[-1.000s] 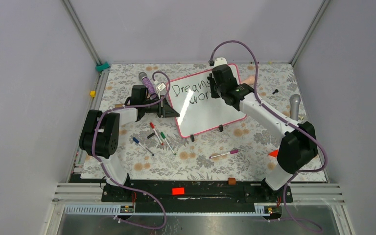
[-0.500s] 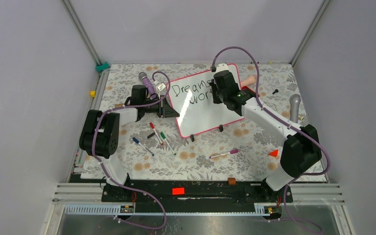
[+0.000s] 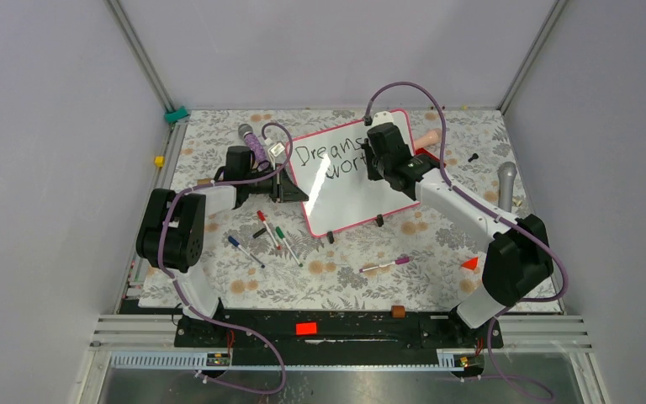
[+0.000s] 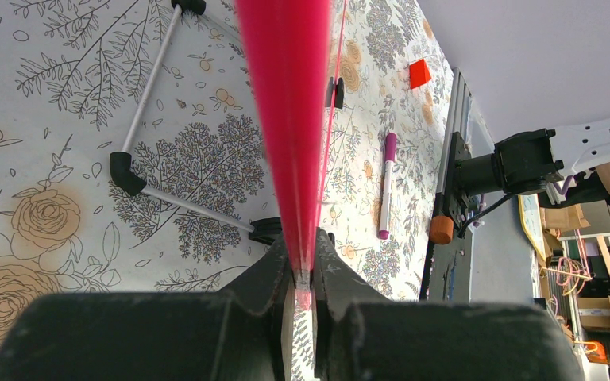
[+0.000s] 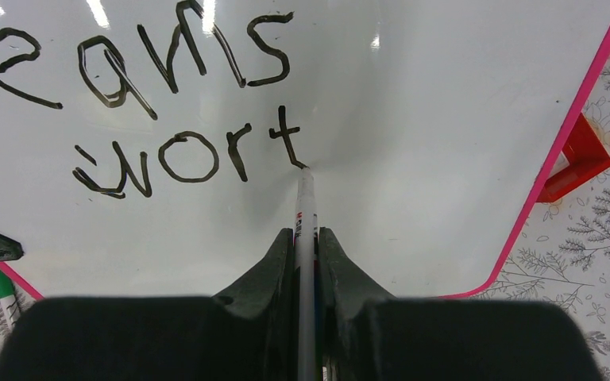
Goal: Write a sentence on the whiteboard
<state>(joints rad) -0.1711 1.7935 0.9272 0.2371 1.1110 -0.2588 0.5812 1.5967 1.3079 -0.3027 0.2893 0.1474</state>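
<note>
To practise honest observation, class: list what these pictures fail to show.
Top view: the right gripper covers the line ends of the sentence.
Right wrist view: the left picture edge cuts off the first word's start; the bottom edge cuts off the marker's back end.
Left wrist view: the whiteboard edge in the left gripper is a pink blur; its face is unseen.

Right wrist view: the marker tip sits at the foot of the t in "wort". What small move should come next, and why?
Probably lift the marker tip slightly and shift it just past the t to start an h. The sentence on the whiteboard reads "Dreams wort" so far; the word looks unfinished and bare board lies beside it.
</note>
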